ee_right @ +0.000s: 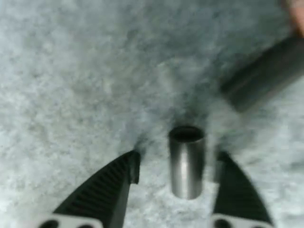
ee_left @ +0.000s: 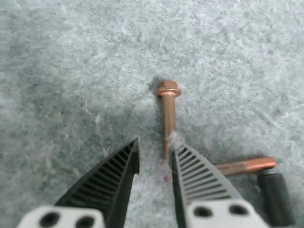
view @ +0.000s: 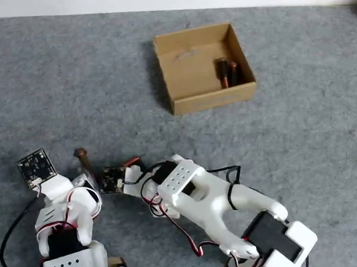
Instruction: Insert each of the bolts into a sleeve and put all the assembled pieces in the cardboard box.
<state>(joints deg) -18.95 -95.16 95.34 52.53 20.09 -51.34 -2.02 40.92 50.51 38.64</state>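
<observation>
Left claw (ee_left: 155,153) stands narrowly parted astride the shank end of a copper-coloured flange-head bolt (ee_left: 167,111) lying flat; right claw (ee_right: 178,164) gapes wide around a silver metal tube sleeve (ee_right: 186,154). Both look stiff, light, smooth, apt to roll: pinch each across its mid-length. Fuzzy grey worktop (view: 67,74) should curb sliding; the brown cardboard box (view: 213,98) sits well apart.

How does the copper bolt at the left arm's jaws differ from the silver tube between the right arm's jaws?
The bolt is copper-coloured; the sleeve is silver metal. The bolt is thin with a flanged hex head; the sleeve is a plain hollow tube with an open end. The bolt's tip lies close to one of the left gripper's jaws; the sleeve sits roughly centred in the right gripper's. Both rest on the grey mat, at open jaws.
</observation>
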